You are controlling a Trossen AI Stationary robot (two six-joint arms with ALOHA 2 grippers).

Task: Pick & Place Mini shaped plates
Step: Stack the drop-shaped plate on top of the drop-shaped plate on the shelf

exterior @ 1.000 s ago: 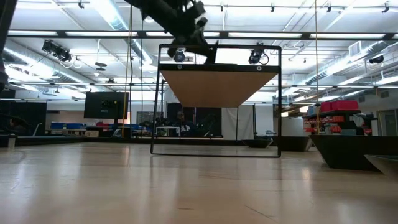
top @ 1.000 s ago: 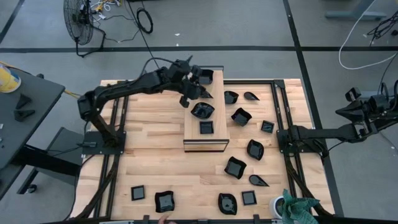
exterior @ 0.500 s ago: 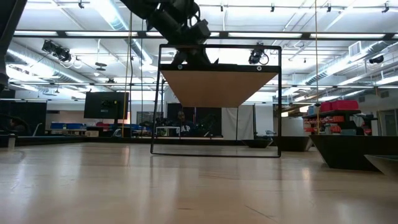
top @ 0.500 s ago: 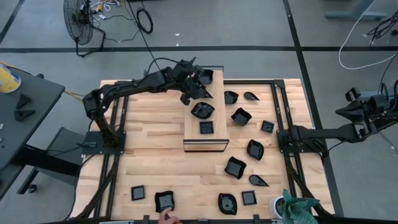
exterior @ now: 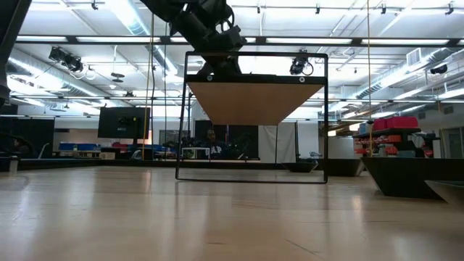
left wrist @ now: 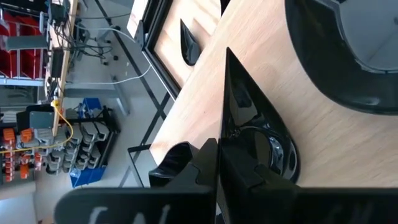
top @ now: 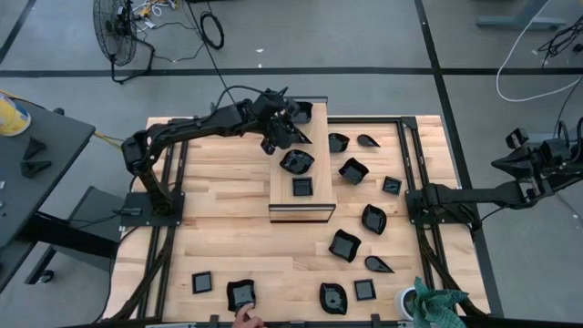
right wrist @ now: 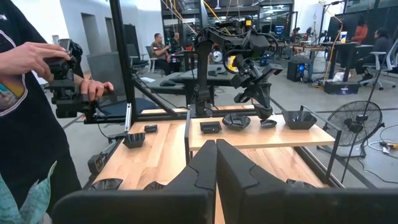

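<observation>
Your left gripper [top: 284, 130] is over the far end of the wooden board [top: 301, 211], jaws closed. In the left wrist view the fingers [left wrist: 245, 149] meet short of a small black dish [left wrist: 270, 146] lying on the board, so record it as holding nothing.

Just beside this gripper on the board sit a square dish [top: 301, 111] at the far end, a wavy-edged dish [top: 296, 161] on its near side, and a small square dish [top: 302, 187] beyond that. The remaining mini shaped plates [top: 353, 170] lie scattered on the table [top: 219, 237], well apart from the gripper.

Your right gripper [right wrist: 216, 163] waits off the table's right side, fingers together, holding nothing.

A person's hand [top: 242, 318] holds a black device above the table's near edge, by a dish [top: 240, 294].
</observation>
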